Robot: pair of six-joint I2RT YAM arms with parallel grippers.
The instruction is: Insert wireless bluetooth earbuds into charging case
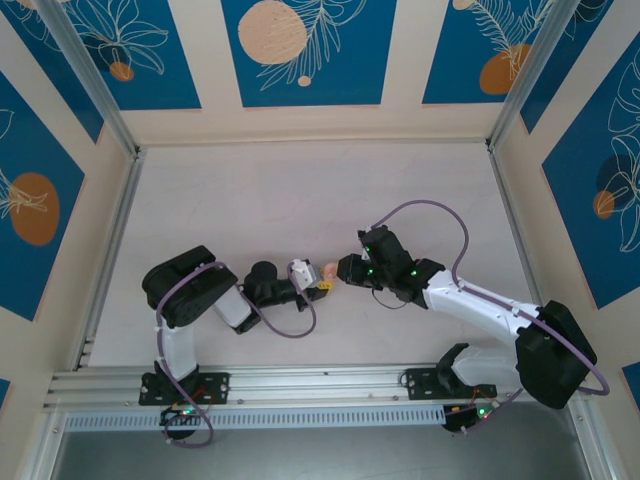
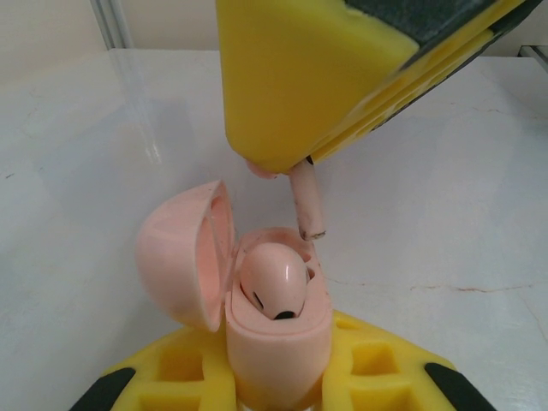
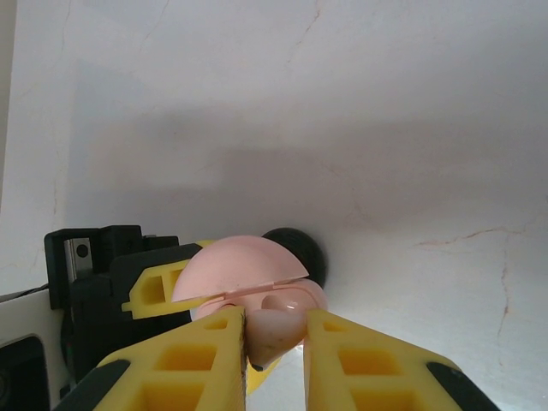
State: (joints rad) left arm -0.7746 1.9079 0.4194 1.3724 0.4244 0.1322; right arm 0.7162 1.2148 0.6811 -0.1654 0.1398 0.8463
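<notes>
Though yellow fingers (image 2: 291, 77) hide its bud, the earbud's stem (image 2: 306, 204) shows.

Fig. 1. I see, on left arm (image 1: 190, 290) and right arm (image 1: 480, 305): black joints, white links, looping purple cables (image 1: 440, 210), green indicator lights (image 1: 410, 272), and yellow fingers (image 3: 193, 364) with square recesses.

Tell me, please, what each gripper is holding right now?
Left gripper: shut on the open pink charging case.
Right gripper: shut on a pink earbud, above the case.
</notes>
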